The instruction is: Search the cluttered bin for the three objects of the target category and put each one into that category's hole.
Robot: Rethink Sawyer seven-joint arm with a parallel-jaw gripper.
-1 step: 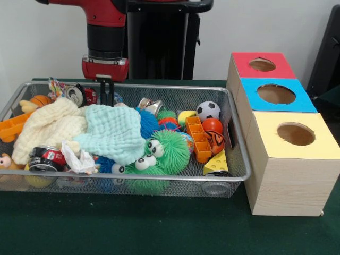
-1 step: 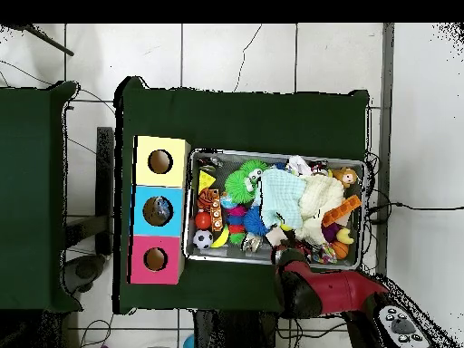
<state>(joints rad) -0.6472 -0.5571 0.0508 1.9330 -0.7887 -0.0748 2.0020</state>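
Toys fill the wire bin (image 1: 236, 139) on the green table (image 1: 133, 228). Beside the bin stand three wooden boxes (image 1: 289, 175) with round holes, topped red, blue and yellow. A mint cloth (image 1: 114, 130) lies over the toys, by a cream cloth (image 1: 50, 127). The gripper (image 1: 104, 87) hangs at the bin's far edge; I cannot tell how its jaws stand. A soccer ball (image 1: 208, 110) sits near the boxes.

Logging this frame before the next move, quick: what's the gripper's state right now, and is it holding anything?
Gripper: hangs over the far edge of the mesh bin; whether it is open or shut, or holds anything, cannot be told.
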